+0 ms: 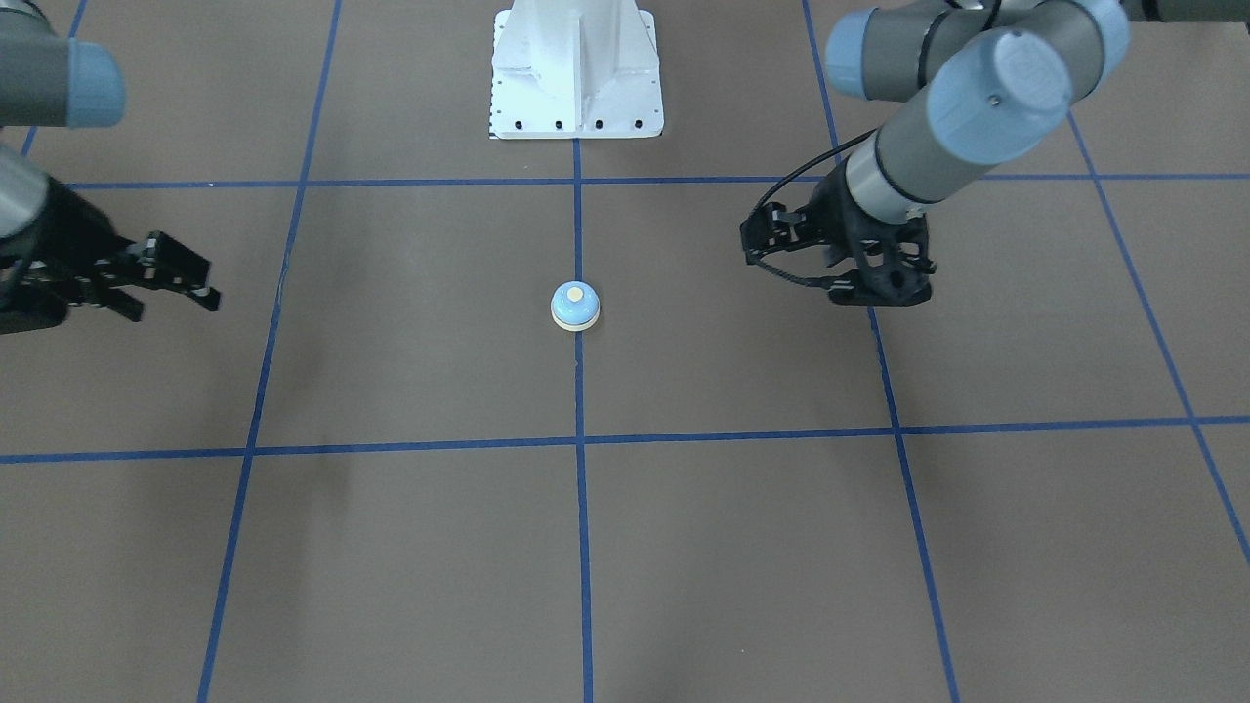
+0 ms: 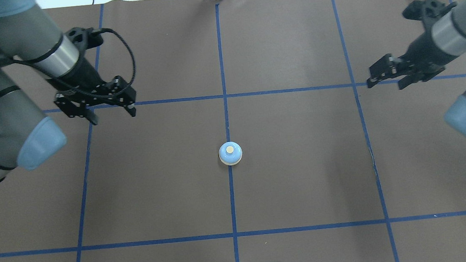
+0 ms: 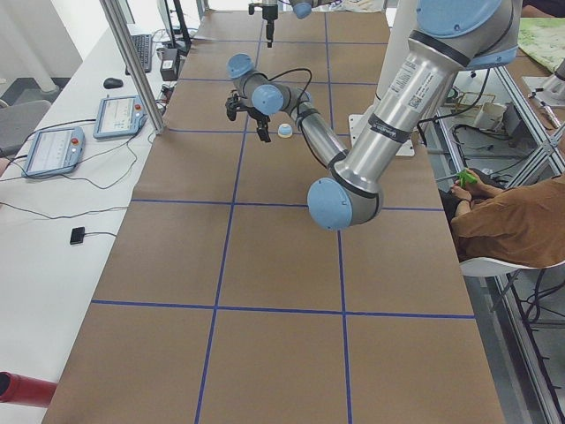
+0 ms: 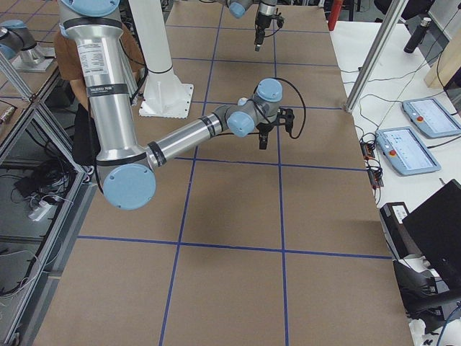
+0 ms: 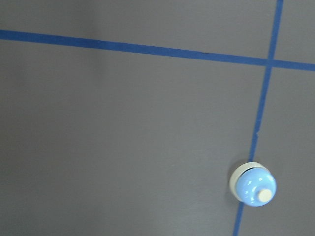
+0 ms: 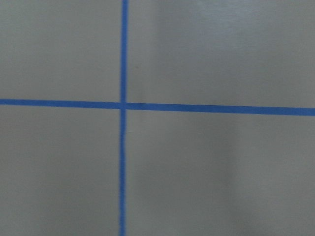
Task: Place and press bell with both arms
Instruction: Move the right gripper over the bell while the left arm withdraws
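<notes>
The light-blue bell (image 2: pixel 230 153) with a cream button stands upright on the centre blue tape line of the brown table; it also shows in the front view (image 1: pixel 575 306) and low right in the left wrist view (image 5: pixel 253 183). My left gripper (image 2: pixel 112 115) is open and empty, raised above the table well to the bell's far left. My right gripper (image 2: pixel 386 84) is open and empty, raised far to the bell's right; it shows at the left edge of the front view (image 1: pixel 176 301). Neither gripper touches the bell. The right wrist view shows only tape lines.
The white bolted pedestal (image 1: pixel 576 68) stands at the robot's side of the table, behind the bell. Blue tape lines (image 2: pixel 224 96) divide the brown surface into squares. Tablets and cables lie off the table in the side views.
</notes>
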Motion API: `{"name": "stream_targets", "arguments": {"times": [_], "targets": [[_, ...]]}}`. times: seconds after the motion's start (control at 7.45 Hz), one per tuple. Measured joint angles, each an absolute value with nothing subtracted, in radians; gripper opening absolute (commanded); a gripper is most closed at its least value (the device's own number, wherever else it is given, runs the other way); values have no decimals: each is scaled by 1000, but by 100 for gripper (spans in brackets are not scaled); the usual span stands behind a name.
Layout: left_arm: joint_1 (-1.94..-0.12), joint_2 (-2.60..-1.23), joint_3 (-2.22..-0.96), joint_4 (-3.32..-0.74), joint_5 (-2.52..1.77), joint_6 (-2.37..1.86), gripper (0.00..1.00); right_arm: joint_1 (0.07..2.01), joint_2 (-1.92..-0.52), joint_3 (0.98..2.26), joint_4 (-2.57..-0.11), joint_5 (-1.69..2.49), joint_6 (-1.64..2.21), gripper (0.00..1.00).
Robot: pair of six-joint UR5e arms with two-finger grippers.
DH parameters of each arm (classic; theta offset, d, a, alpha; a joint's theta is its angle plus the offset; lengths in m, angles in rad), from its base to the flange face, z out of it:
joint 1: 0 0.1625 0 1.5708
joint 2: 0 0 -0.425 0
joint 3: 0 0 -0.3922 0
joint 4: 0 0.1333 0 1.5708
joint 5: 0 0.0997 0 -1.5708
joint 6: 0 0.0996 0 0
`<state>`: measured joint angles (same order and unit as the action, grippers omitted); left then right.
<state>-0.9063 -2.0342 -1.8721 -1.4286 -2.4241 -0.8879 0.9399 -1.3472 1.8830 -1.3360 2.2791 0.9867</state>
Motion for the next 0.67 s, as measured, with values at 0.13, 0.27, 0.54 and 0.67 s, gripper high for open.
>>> {"name": "stream_targets", "arguments": {"times": [0.13, 0.27, 0.54, 0.67], "targets": [[-941, -1947, -1925, -1429, -2421, -808, 99, 826, -1280, 1899, -1352, 2186, 1115, 0], [-974, -1875, -1950, -1429, -2410, -723, 99, 720, -1199, 1899, -1402, 2101, 1207, 0], [-1046, -1748, -1973, -1429, -2386, -537, 99, 577, -1014, 1838, -1534, 1953, 1303, 0], [-1077, -1703, -1979, -1429, -2376, -469, 99, 542, -925, 1768, -1562, 1917, 1348, 0]]}}
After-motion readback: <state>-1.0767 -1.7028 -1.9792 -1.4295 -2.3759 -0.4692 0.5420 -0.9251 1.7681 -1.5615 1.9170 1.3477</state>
